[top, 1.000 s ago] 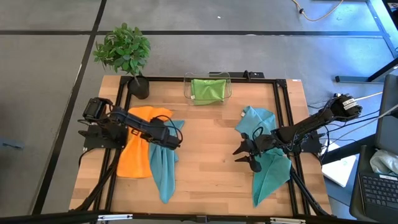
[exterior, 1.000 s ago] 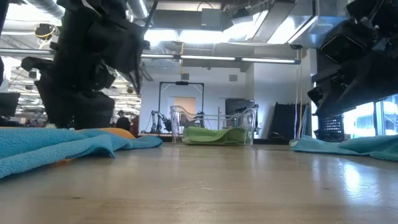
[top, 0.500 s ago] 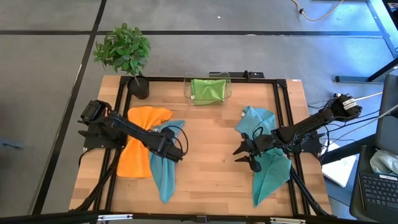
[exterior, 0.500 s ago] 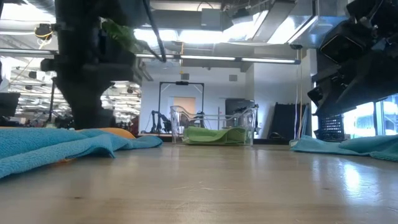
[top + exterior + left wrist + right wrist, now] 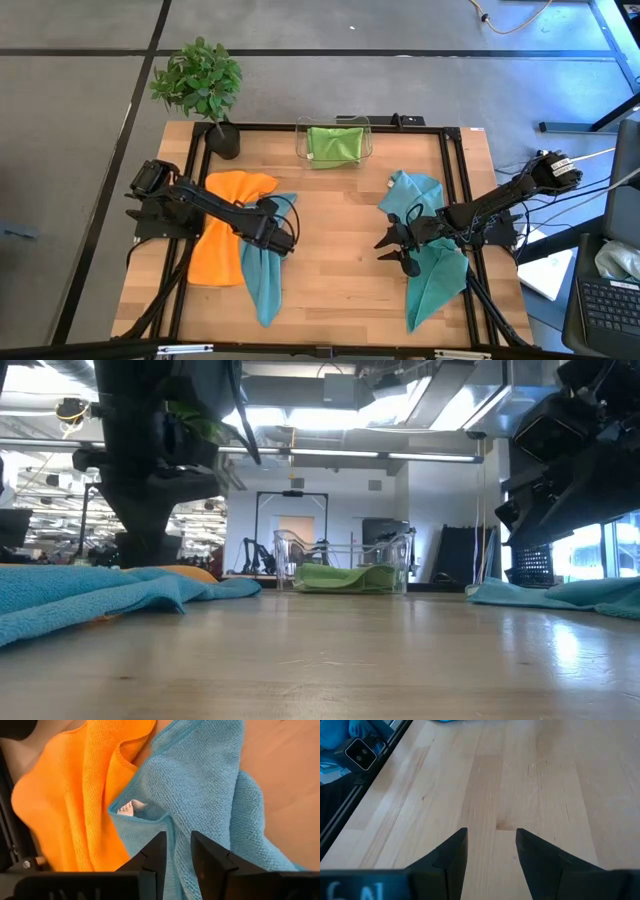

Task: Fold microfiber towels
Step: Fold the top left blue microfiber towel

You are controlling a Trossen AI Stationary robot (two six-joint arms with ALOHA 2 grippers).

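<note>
Your left gripper (image 5: 287, 240) hovers over the teal towel (image 5: 262, 262) on the left of the wooden bench (image 5: 335, 235), its fingers (image 5: 155, 855) slightly apart and holding nothing. This towel overlaps the edge of the orange towel (image 5: 224, 225) beside it. Your right gripper (image 5: 385, 246) sits over bare wood with its fingers (image 5: 452, 852) apart and empty, just beside a second teal towel (image 5: 430, 260). A lime green towel (image 5: 335, 143) lies in the clear bin (image 5: 334, 125) at the bench's far edge.
</note>
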